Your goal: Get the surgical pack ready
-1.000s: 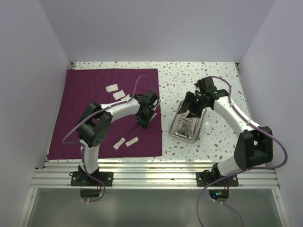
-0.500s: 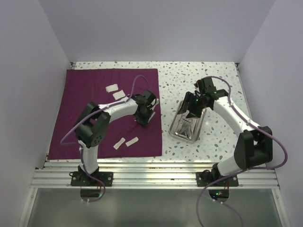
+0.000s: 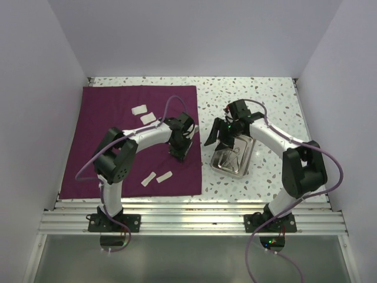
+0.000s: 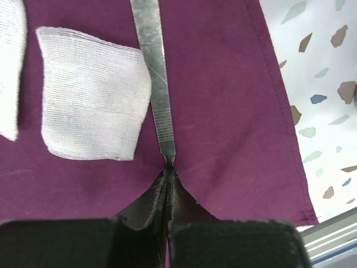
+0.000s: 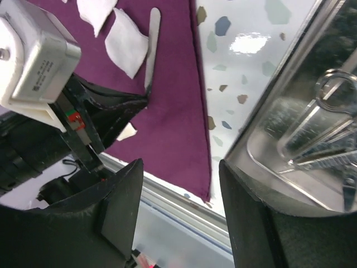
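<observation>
The maroon cloth (image 3: pixel 118 141) lies flat at the left, with white gauze pads at the back (image 3: pixel 144 114) and at the front (image 3: pixel 156 177). My left gripper (image 3: pixel 178 153) is low over the cloth's right part. In the left wrist view it (image 4: pixel 167 167) is shut on the tip of the metal scalpel handle, which lies on the cloth beside a gauze pad (image 4: pixel 92 95). The steel tray (image 3: pixel 232 173) stands on the table right of the cloth, with scissors (image 5: pixel 326 131) in it. My right gripper (image 3: pixel 219 137) is open and empty over the tray's left edge (image 5: pixel 268 146).
The speckled table (image 3: pixel 265 100) runs behind and to the right of the tray. A metal rail (image 3: pixel 194 209) lines the near edge. White walls close in the back and both sides. The left arm's wrist (image 5: pixel 39 61) shows close in the right wrist view.
My right gripper has moved left, from over the tray's back end to its left edge, nearer the cloth. The left gripper has stayed in place, shut on the scalpel handle.
</observation>
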You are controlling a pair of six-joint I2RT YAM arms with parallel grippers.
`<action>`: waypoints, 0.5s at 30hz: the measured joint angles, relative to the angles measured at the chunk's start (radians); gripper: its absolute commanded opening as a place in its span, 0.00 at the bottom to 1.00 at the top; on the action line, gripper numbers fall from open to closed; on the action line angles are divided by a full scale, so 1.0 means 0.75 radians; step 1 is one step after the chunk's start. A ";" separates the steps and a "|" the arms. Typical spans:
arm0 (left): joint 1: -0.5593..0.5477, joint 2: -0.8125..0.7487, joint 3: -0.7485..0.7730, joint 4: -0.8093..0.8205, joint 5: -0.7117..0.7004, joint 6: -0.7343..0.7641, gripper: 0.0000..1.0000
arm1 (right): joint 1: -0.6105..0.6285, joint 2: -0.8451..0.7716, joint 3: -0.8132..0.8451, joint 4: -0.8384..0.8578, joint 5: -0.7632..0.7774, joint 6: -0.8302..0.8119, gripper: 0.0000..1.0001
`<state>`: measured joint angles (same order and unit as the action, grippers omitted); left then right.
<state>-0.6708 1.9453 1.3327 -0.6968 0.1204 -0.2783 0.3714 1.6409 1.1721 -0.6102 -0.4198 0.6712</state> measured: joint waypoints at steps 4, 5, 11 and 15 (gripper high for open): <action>0.000 -0.001 0.000 -0.004 0.031 -0.004 0.00 | 0.023 0.049 0.003 0.066 -0.041 0.060 0.62; 0.000 -0.001 0.000 -0.005 0.039 -0.005 0.00 | 0.029 0.059 0.003 0.083 -0.056 0.077 0.62; 0.005 -0.009 -0.002 -0.003 0.080 -0.028 0.00 | 0.058 0.121 0.002 0.182 -0.095 0.170 0.62; 0.013 -0.027 -0.004 -0.002 0.095 -0.036 0.00 | 0.073 0.143 0.002 0.207 -0.099 0.198 0.62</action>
<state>-0.6609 1.9247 1.3300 -0.6983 0.1917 -0.3054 0.4259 1.7485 1.1736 -0.4549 -0.4942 0.8200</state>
